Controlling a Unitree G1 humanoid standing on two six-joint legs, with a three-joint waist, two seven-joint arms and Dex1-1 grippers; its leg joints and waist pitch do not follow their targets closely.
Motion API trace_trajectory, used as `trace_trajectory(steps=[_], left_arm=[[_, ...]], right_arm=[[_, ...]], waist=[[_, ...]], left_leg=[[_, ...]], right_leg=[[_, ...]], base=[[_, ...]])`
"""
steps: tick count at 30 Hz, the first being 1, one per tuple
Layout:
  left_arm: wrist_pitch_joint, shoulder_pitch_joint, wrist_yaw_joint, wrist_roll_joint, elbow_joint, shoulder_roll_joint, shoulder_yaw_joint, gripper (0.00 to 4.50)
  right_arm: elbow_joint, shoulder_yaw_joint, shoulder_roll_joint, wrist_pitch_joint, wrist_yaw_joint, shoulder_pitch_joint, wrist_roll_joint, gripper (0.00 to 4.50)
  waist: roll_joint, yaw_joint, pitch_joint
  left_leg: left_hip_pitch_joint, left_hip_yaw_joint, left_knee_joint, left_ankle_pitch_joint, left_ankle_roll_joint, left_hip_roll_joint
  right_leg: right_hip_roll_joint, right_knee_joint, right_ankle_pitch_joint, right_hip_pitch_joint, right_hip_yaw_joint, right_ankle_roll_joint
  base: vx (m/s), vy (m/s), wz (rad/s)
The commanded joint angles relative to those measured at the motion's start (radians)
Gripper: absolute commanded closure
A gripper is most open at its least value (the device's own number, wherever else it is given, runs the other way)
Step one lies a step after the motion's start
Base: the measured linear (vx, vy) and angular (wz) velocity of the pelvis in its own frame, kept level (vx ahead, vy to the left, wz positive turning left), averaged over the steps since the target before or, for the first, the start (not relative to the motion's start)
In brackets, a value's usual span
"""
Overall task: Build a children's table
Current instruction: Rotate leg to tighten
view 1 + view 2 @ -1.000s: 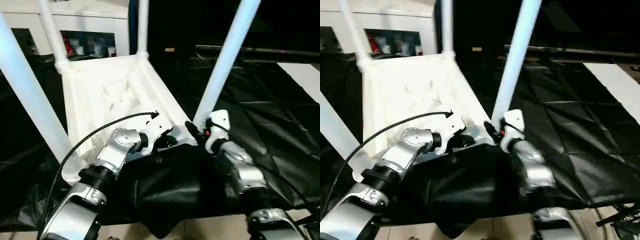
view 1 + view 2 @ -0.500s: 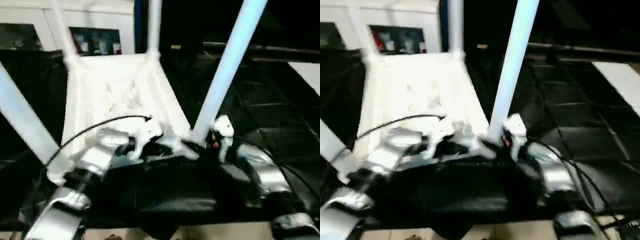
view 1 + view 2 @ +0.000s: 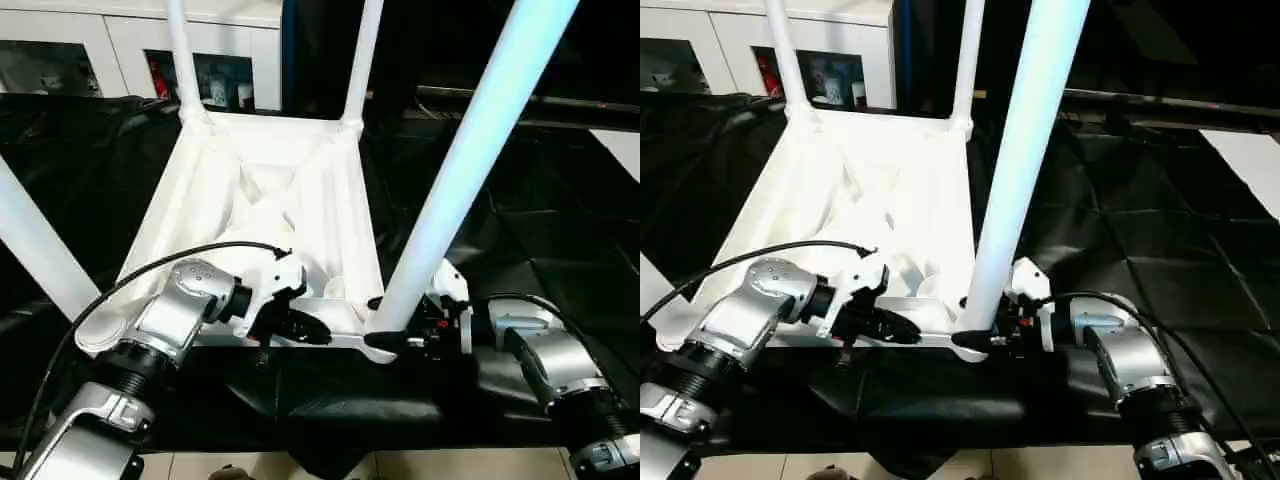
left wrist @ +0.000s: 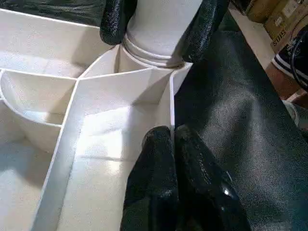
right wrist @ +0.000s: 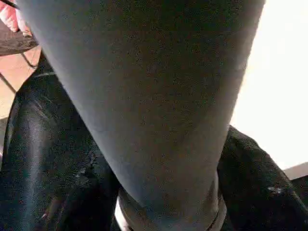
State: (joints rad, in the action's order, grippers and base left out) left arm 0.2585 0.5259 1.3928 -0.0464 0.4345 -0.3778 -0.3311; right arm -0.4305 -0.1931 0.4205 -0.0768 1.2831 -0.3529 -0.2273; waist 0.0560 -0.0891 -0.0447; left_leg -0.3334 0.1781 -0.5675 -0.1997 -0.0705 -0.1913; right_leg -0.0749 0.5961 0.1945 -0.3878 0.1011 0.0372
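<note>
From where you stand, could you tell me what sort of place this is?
Probably an indoor lab or workshop: a work surface draped in black quilted cloth, white cabinets with a cluttered shelf behind, and cardboard boxes on a tiled floor.

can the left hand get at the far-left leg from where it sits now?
Probably not without moving. The left hand is shut on the tabletop's near rim, and the far-left leg rises at the opposite corner across the whole tabletop.

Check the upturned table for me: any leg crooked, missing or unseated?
Nothing stands out. The tabletop lies ribbed side up on the black cover, a leg in each corner socket. The right gripper clamps the near-right leg at its base.
</note>
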Motion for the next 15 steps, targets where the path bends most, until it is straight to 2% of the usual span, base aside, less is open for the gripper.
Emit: trace_trajectory(steps=[1, 5, 6, 7, 8, 9, 10, 11, 12, 13, 15], left_arm=[[-0.014, -0.005, 0.01, -0.01, -0.019, 0.018, -0.035, 4.5], [-0.046, 0.001, -0.06, 0.009, 0.005, 0.046, -0.022, 4.5], [-0.075, 0.014, -0.163, 0.035, 0.043, 0.086, -0.005, 4.5], [-0.087, 0.02, -0.207, 0.044, 0.059, 0.106, 0.001, 4.5], [-0.087, 0.022, -0.229, 0.051, 0.065, 0.116, 0.001, 4.5], [-0.083, 0.026, -0.273, 0.064, 0.076, 0.137, 0.0, 4.5], [-0.081, 0.028, -0.302, 0.073, 0.082, 0.151, -0.002, 4.5], [-0.08, 0.029, -0.323, 0.079, 0.088, 0.162, -0.002, 4.5], [-0.072, 0.034, -0.36, 0.09, 0.097, 0.184, -0.005, 4.5], [-0.064, 0.04, -0.394, 0.099, 0.107, 0.205, -0.008, 4.5], [-0.065, 0.05, -0.449, 0.111, 0.127, 0.238, -0.011, 4.5]], right_arm=[[0.023, -0.005, 0.009, -0.022, -0.002, 0.017, -0.003, 2.05], [0.022, 0.0, -0.014, -0.032, -0.044, 0.027, -0.002, 2.1], [0.011, 0.022, -0.054, -0.039, -0.112, 0.031, -0.007, 2.1], [-0.001, 0.035, -0.08, -0.045, -0.164, 0.029, -0.004, 2.1], [-0.017, 0.04, -0.094, -0.044, -0.202, 0.024, 0.005, 2.1], [-0.056, 0.051, -0.126, -0.041, -0.284, 0.011, 0.029, 2.11], [-0.08, 0.053, -0.143, -0.034, -0.332, 0.005, 0.047, 2.11], [-0.094, 0.053, -0.155, -0.027, -0.366, 0.003, 0.06, 2.11], [-0.121, 0.066, -0.188, -0.025, -0.458, -0.003, 0.077, 2.11], [-0.143, 0.082, -0.223, -0.028, -0.554, -0.01, 0.09, 2.12], [-0.191, 0.118, -0.277, -0.036, -0.711, -0.031, 0.098, 2.14]], waist=[[-0.005, -0.001, 0.052], [-0.004, 0.0, 0.051], [-0.005, -0.001, 0.05], [-0.003, 0.001, 0.045], [-0.003, 0.001, 0.045], [-0.002, 0.002, 0.047], [-0.004, 0.007, 0.045], [-0.002, 0.012, 0.043], [-0.002, 0.012, 0.044], [-0.004, 0.016, 0.042], [-0.004, 0.026, 0.042]], left_leg=[[-0.006, -0.011, 0.056, -0.117, 0.077, -0.051], [-0.006, -0.012, 0.057, -0.134, 0.069, -0.05], [-0.005, -0.012, 0.057, -0.14, 0.067, -0.05], [0.003, -0.012, 0.059, -0.18, 0.05, -0.05], [0.003, -0.012, 0.059, -0.18, 0.05, -0.05], [-0.002, -0.015, 0.06, -0.188, 0.039, -0.048], [0.0, -0.017, 0.063, -0.206, 0.026, -0.049], [-0.004, -0.019, 0.064, -0.223, 0.017, -0.045], [-0.002, -0.021, 0.065, -0.227, 0.014, -0.046], [0.001, -0.02, 0.064, -0.242, 0.011, -0.045], [0.0, -0.025, 0.068, -0.268, -0.001, -0.045]], right_leg=[[-0.084, -0.065, 0.162, 0.054, -0.065, 0.208], [-0.083, -0.07, 0.196, 0.053, -0.064, 0.193], [-0.084, -0.072, 0.207, 0.052, -0.064, 0.189], [-0.084, -0.084, 0.283, 0.046, -0.063, 0.173], [-0.084, -0.084, 0.283, 0.046, -0.063, 0.173], [-0.087, -0.087, 0.338, 0.051, -0.061, 0.152], [-0.087, -0.091, 0.382, 0.044, -0.06, 0.137], [-0.087, -0.096, 0.436, 0.047, -0.057, 0.113], [-0.089, -0.099, 0.451, 0.047, -0.058, 0.104], [-0.088, -0.105, 0.477, 0.038, -0.059, 0.093], [-0.087, -0.107, 0.507, 0.038, -0.056, 0.076]], base=[[0.0, 0.0, 0.0], [0.0, 0.0, 0.0], [0.0, 0.0, 0.0], [0.0, 0.0, 0.0], [0.0, 0.0, 0.0], [0.0, 0.0, 0.0], [0.0, 0.0, 0.0], [0.0, 0.0, 0.0], [0.0, 0.0, 0.0], [0.0, 0.0, 0.0], [0.0, 0.0, 0.0]])
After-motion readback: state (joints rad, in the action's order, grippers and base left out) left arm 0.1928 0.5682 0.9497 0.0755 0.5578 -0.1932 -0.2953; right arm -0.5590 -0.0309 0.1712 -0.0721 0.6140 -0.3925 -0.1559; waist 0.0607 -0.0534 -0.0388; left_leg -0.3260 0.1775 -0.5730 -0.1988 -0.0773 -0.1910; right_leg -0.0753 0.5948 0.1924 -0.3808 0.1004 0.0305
